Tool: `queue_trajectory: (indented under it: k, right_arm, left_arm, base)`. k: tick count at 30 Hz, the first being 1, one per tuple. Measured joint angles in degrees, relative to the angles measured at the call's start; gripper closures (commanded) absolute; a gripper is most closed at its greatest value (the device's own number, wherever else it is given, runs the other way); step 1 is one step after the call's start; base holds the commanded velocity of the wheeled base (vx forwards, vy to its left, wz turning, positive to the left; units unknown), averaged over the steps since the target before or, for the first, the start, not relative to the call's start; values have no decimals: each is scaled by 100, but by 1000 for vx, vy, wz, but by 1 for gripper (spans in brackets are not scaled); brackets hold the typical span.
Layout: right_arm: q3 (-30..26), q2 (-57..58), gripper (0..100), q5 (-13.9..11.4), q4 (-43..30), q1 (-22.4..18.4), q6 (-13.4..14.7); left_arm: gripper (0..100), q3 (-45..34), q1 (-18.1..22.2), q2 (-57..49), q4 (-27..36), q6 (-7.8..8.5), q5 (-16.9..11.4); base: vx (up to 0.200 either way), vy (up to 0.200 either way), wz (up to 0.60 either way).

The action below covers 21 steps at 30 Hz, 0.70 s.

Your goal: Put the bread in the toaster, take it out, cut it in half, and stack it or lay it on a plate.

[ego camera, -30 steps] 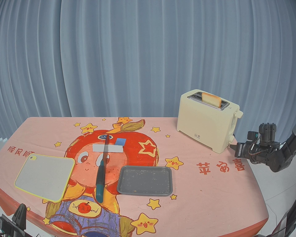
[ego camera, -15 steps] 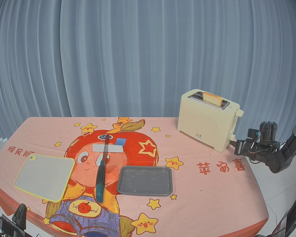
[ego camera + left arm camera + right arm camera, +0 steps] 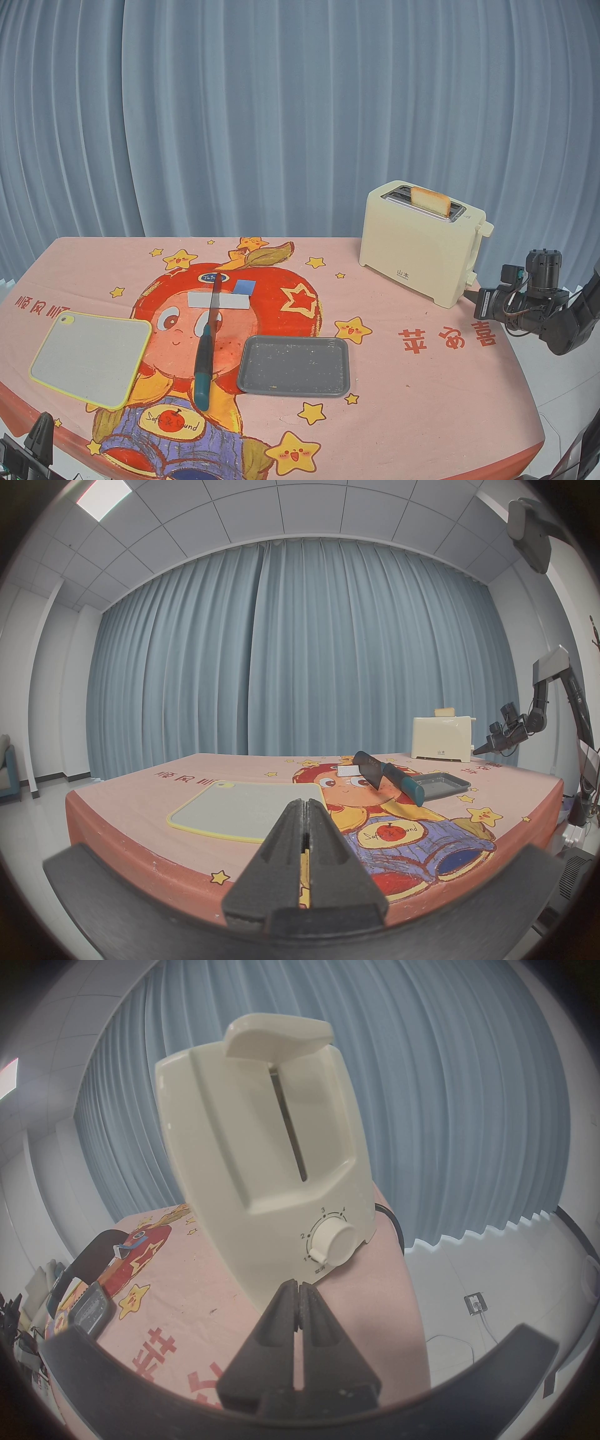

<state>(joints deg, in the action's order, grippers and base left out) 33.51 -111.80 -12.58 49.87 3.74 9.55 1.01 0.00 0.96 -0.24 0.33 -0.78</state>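
The bread [image 3: 430, 201] stands in the slot [image 3: 395, 195] on top of the toaster [image 3: 415, 250]. Its top half pokes up, so it looks ready to come out.

The right gripper [image 3: 470, 299] is the close one. It sits low, just beside the end of the toaster, near the dial [image 3: 328, 1247]. Its two fingers are pressed together and hold nothing. In the right wrist view the lever [image 3: 278, 1038] is at the top of its track, high above the fingers.

So the bread is up and further in from this gripper. It is past the lever end and higher than the fingers. The long side of the bread runs along the slot, from the lever end toward the far end. The flat faces look out to the toaster's long sides. I think the gripper has to go up over the top, spread its fingers, and pinch the two flat faces.

The left gripper [image 3: 306, 805] is well away, by the front left edge of the table [image 3: 437, 387]. Its fingers are together too, with nothing in them. The cutting board [image 3: 90, 357] is the thing nearest to it.

The knife [image 3: 204, 356] lies between the cutting board and the gray tray [image 3: 294, 365]. Its handle points to the front edge.
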Motion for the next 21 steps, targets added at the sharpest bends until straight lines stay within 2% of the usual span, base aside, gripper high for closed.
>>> queue_trajectory:
  k: [5, 8, 11, 15, 18, 21]
  right_arm:
    - [-9, 202, 100, 13, 18, 22, 2]
    - [11, 301, 100, 128, 38, 22, 5]
    - [59, 364, 100, 344, 57, 22, 5]
    - [129, 411, 100, 383, 65, 37, 28]
    - [227, 422, 100, 433, 66, 48, 178]
    - [369, 422, 100, 580, 66, 61, 468]
  left_arm:
    - [100, 0, 0, 0, 0, 2, -1]
    - [100, 0, 0, 0, 0, 2, 0]
    - [100, 0, 0, 0, 0, 0, -1]
    - [100, 0, 0, 0, 0, 2, -1]
    - [100, 0, 0, 0, 0, 2, -1]
    - [100, 0, 0, 0, 2, 2, 0]
  base:
    - [0, 0, 0]
    - [0, 0, 0]
    - [0, 0, 0]
    - [0, 0, 0]
    - [0, 0, 0]
    - [0, 0, 0]
